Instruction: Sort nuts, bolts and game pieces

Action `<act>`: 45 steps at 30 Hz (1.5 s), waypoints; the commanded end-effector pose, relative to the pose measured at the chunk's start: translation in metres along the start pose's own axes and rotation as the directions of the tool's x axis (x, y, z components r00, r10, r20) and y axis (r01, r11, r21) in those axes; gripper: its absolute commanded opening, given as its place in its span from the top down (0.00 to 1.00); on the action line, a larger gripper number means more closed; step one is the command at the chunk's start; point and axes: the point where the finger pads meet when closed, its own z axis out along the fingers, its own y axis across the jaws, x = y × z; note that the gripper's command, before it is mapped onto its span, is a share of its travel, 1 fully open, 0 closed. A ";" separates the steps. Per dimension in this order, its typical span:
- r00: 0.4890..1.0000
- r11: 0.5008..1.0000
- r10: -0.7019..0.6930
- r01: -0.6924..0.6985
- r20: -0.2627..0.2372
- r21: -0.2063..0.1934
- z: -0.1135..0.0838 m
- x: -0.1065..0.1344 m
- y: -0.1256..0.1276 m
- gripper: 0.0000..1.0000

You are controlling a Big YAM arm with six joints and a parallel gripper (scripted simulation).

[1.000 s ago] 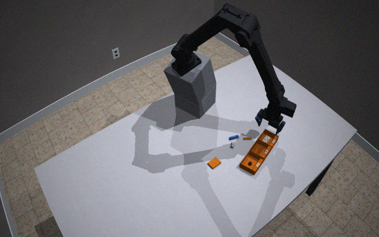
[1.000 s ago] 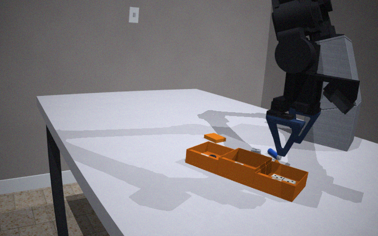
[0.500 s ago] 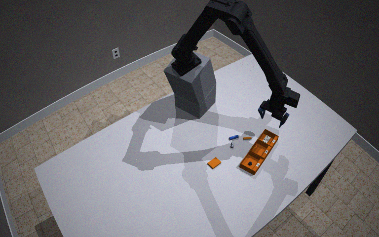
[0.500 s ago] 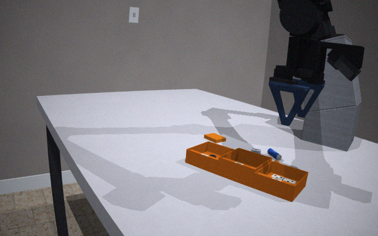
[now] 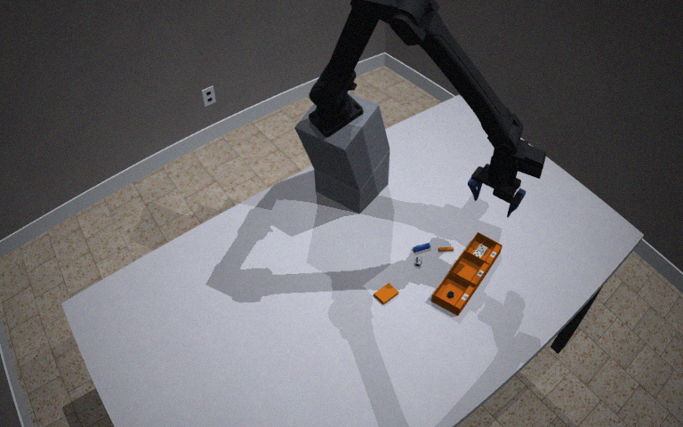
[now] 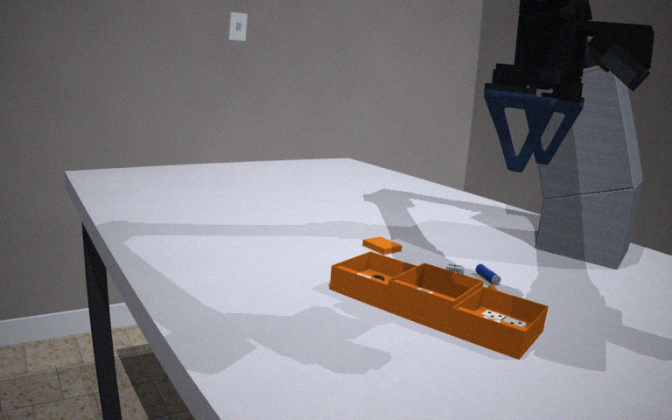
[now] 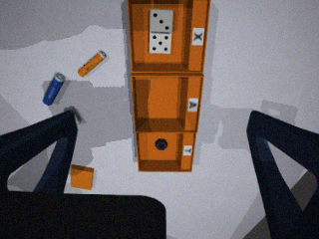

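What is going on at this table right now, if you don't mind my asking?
A single robot arm is sorting small items into an orange three-compartment bin. Its end effector is open, holds nothing and hangs high above the table. A white domino lies in the compartment marked X, and a small dark ring-shaped piece lies in the compartment at the other end. Outside the bin lie a blue cylinder, a thin orange stick, a small grey metal part and a flat orange block.

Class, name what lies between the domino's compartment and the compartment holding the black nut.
The wrist view shows one compartment with nothing in it, between domino and nut.
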 end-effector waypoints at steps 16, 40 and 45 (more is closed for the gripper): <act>1.000 0.999 0.010 -0.010 0.009 0.034 -0.036 -0.002 -0.014 0.00; 1.000 0.999 0.010 -0.010 0.009 0.034 -0.036 -0.001 -0.013 0.00; 1.000 0.999 0.010 -0.010 0.009 0.034 -0.036 -0.001 -0.013 0.00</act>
